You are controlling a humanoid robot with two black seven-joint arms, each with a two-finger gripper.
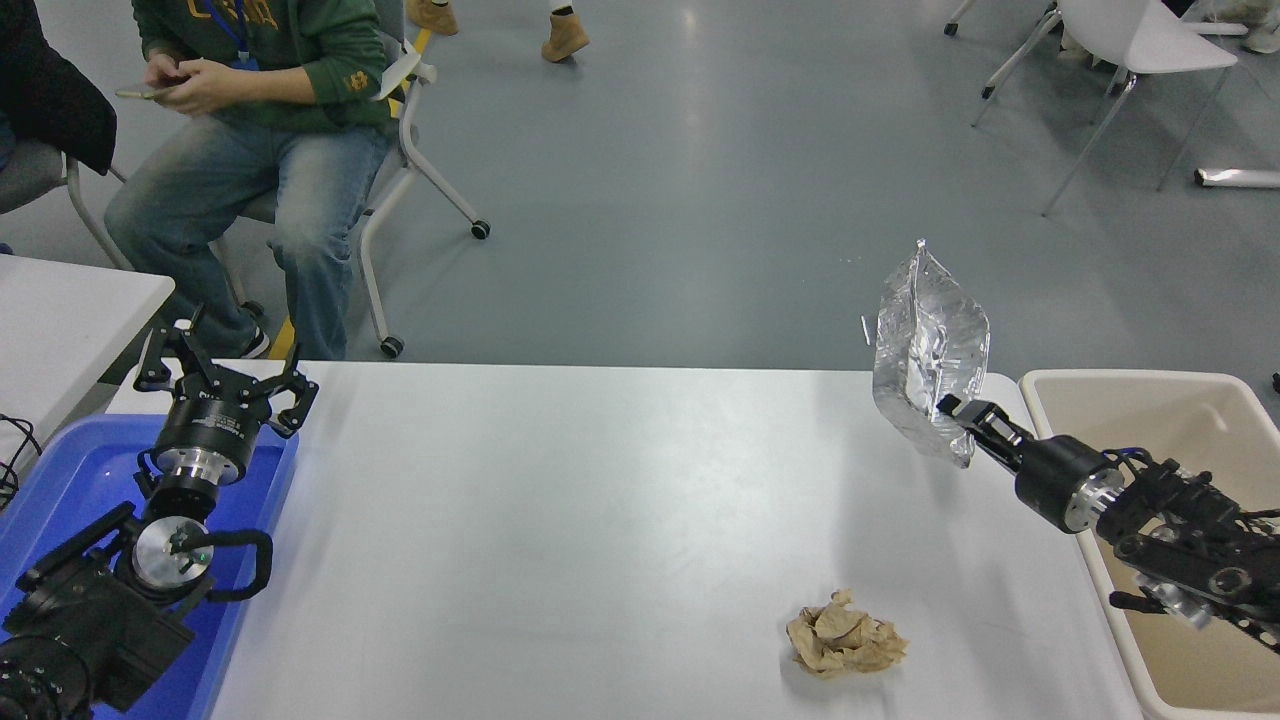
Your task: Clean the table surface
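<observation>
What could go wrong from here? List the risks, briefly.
1. The right gripper pinches only the lower edge of the foil tray, held upright in the air; it could bend or slip out before reaching the beige tub.
2. The crumpled brown paper remains on the table surface.

beige tub [1190, 400]: right side cut off | right claw [952, 408]: one tip in front of foil tray [930, 350]
</observation>
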